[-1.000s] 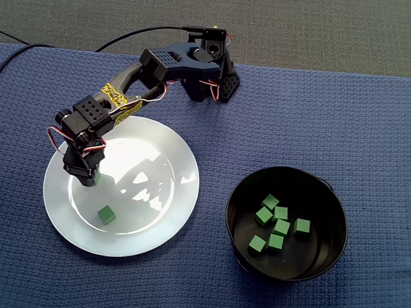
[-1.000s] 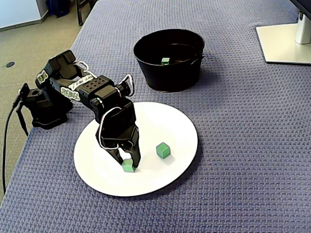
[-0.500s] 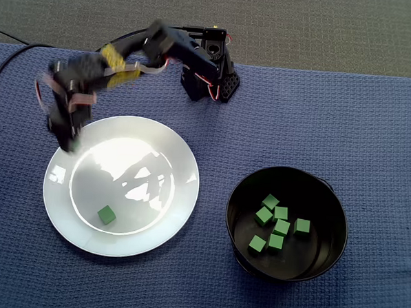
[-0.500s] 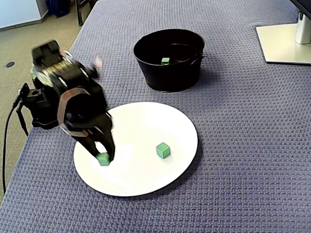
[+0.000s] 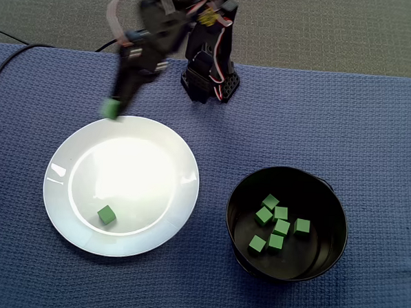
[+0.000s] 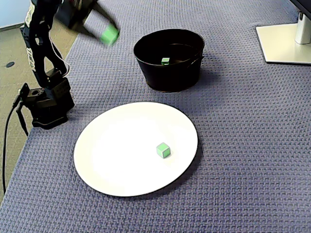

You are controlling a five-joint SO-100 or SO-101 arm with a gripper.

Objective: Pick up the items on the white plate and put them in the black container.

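the arm (image 5: 198, 29) rears up high from its base, blurred, and the gripper (image 5: 114, 105) is pinched narrowly around a held cube (image 5: 111, 110), hanging in the air over the 11 o'clock rim of the white plate (image 5: 55, 194) in a fixed view. in the slanted fixed view the held cube (image 6: 110, 35) hangs at 10 o'clock from the black container (image 6: 167, 73). one loose cube (image 5: 106, 215) sits at 7 o'clock on the plate. the container, at 4 o'clock from the plate, holds several green cubes (image 5: 281, 227), clustered.
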